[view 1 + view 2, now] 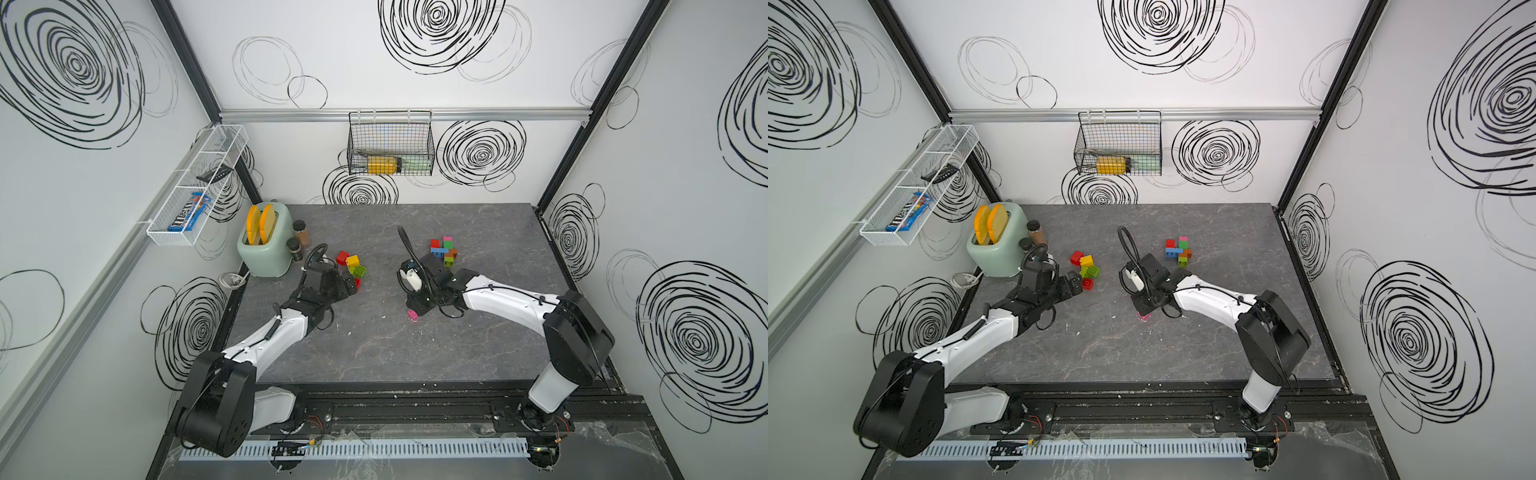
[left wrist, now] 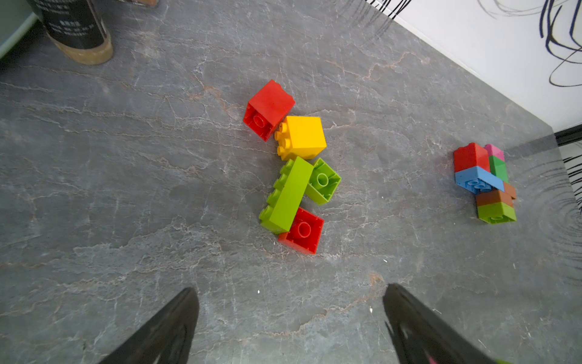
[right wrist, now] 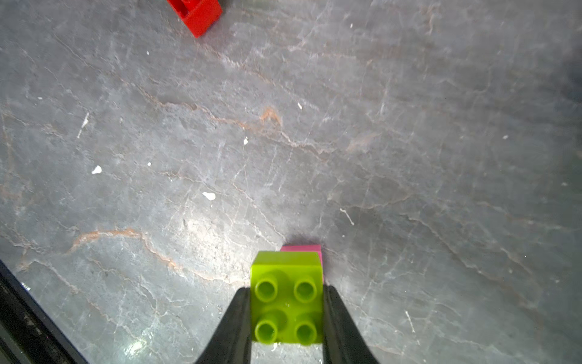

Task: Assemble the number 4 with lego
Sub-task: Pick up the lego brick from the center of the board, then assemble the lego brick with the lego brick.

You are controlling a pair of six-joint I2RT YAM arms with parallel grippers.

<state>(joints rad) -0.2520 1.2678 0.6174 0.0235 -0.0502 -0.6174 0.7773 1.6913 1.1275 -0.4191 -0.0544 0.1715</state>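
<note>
Reaching over the grey counter (image 1: pixel 374 357) with both arms, I have the left arm (image 1: pixel 286 320) and the right arm (image 1: pixel 507 297) each set on its own share of the lego. Well beyond the left jaws, and apart from the right jaws, lies the part-built cluster (image 1: pixel 444 250). It is red, pink, blue, green, brown and lime bricks pressed together and lying flat. I take it for the start of the 4, kept low so it cannot tip.

Just ahead of the left jaws sits the loose pile (image 1: pixel 353 262) of five bricks, touching one another, several tipped on their sides. The long lime brick (image 2: pixel 288 195) overlaps a red one. The left jaws stand wide with nothing between them, short of that pile. I judge they are held ready to take the next piece.

The right jaws are narrow and clamped on the flat sides of a square lime brick (image 3: pixel 287 299), studs facing the wrist camera. Beneath it, with a gap between them, is a pink brick (image 3: pixel 302 249) on the counter. I am holding the lime brick above the pink one, not yet pressing the two together.
</note>
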